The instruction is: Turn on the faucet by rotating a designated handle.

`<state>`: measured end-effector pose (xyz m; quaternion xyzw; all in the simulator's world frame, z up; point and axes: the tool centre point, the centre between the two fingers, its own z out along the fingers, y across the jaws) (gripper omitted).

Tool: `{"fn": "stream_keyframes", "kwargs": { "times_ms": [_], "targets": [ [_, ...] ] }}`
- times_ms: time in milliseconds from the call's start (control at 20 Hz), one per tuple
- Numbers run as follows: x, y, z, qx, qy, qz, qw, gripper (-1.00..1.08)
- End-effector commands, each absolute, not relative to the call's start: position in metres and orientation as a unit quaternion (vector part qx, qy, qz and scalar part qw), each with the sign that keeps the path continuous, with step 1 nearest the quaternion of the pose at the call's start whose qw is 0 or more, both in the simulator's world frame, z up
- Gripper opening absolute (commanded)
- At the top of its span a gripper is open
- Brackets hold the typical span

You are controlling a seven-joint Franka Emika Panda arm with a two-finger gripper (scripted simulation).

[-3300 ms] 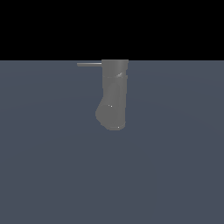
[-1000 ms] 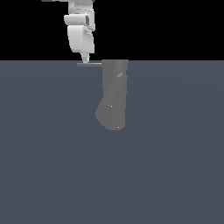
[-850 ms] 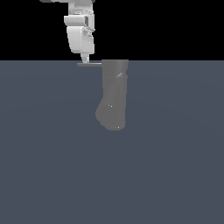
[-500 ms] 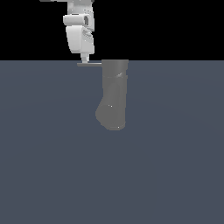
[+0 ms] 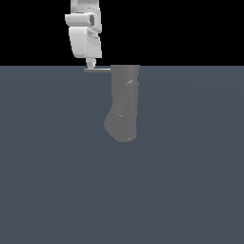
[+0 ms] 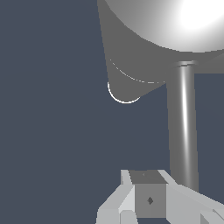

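Across a flat slate-blue surface (image 5: 62, 181) that fills the lower part of the exterior view, under a black backdrop, wide bare ground is seen on every side of the faucet (image 5: 124, 105), which is set upright a little above the middle of the picture. Its matte grey body is marked by a collar ring near the top and a bulging, rounded lower end; no brand, label or writing can be read on it. From its top the handle (image 5: 97, 70), a thin grey rod, is carried out level toward the exterior view's left. The white gripper (image 5: 90, 64) is hung from above over the rod's outer end, its tip at or just above the rod. In the wrist view the rod (image 6: 183, 127) is seen passing beside one finger (image 6: 188, 203); whether the jaws are parted or closed cannot be told, and nothing is seen held.
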<state>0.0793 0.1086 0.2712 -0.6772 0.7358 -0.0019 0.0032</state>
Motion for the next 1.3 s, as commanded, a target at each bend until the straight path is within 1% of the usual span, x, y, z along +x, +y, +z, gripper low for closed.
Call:
{"fn": "stream_keyframes", "kwargs": {
  "times_ms": [0,1250],
  "targets": [
    [0.070,0.108,0.271,-0.677,0.736,0.000,0.000,-1.00],
    [0.010,0.110,0.271,-0.677,0.736,0.000,0.000,-1.00]
  ]
}}
